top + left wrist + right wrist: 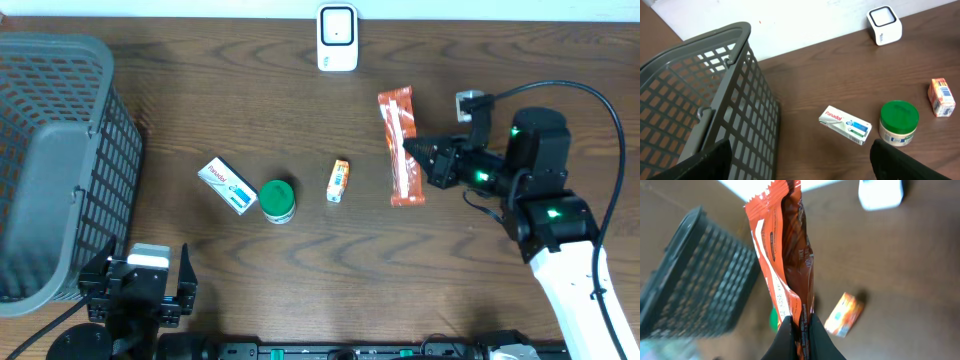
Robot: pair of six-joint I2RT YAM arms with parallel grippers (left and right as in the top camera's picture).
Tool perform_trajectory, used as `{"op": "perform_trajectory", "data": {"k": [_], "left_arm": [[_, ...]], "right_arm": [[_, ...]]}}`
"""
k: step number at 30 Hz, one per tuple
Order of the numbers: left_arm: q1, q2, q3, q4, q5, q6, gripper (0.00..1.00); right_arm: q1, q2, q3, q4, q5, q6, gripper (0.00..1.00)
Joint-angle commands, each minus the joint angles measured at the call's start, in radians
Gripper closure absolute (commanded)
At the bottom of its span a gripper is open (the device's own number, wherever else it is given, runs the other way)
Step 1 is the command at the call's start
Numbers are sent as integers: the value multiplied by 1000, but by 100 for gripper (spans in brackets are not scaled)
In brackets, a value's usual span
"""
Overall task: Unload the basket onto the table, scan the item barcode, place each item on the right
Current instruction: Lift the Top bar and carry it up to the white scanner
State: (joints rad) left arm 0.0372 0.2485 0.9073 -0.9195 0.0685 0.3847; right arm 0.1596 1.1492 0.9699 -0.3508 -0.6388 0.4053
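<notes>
**Spotter:** Overhead first. Where's the item?

**Me:** I have the orange packet (pixel 399 140) right of centre above the table (pixel 300 270). My right claw (pixel 412 158) is clamped on its right edge. The scanner (pixel 337 38) stands at the far edge, left of the packet and well apart from it. My left claw (pixel 140 283) hangs at the near left beside the basket (pixel 60 150), jaws spread, holding nothing.

**Spotter:** Left wrist view?

**Me:** Only bystanders there: the Panadol box (pixel 845 125), the green-lidded jar (pixel 898 122) near it, and the small orange box (pixel 941 97) further right. The packet is out of that view, so I leave that arm parked.

**Spotter:** And the right wrist?

**Me:** The packet rises from between my fingertips (pixel 780 347), nearly edge-on to the lens, its foil creased. It looks clear of the table. I can't pick out a barcode at this angle.

**Spotter:** So how do you do this well?

**Me:** I judge the carry goes far and left, toward the scanner. I'd go slowly, since a thin pinch on floppy foil may let it swing or slip. I'd turn the wrist so a flat face, not the edge, meets the scanner, then hold it near and steady. If nothing reads, I'd show the other face.
</notes>
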Motion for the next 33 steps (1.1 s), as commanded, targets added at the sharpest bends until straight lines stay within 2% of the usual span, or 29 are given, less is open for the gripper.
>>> {"op": "perform_trajectory", "data": {"k": [1, 3, 9, 10, 15, 20, 24, 27, 33], "left_arm": [[-3, 4, 0, -1, -2, -13, 14], [-3, 4, 0, -1, -1, -13, 14], [-3, 4, 0, 0, -1, -13, 14], [-3, 4, 0, 0, -1, -13, 14], [-3, 4, 0, -1, -2, -13, 13], [-3, 4, 0, -1, -2, -13, 14], [-3, 4, 0, -1, -1, -13, 14], [-3, 4, 0, 0, -2, -13, 14], [-3, 4, 0, -1, -1, -13, 14]], "right_arm": [[69, 38, 15, 74, 184, -26, 98], [134, 126, 40, 143, 238, -40, 98], [232, 309, 225, 87, 286, -118, 98], [269, 377, 330, 19, 362, -166, 98], [340, 529, 561, -146, 578, -312, 99], [376, 663, 690, -172, 812, -474, 99], [388, 768, 715, -55, 1014, -610, 99], [391, 850, 717, 80, 1091, -754, 99], [406, 1018, 717, 493, 1278, -1068, 99]]}}
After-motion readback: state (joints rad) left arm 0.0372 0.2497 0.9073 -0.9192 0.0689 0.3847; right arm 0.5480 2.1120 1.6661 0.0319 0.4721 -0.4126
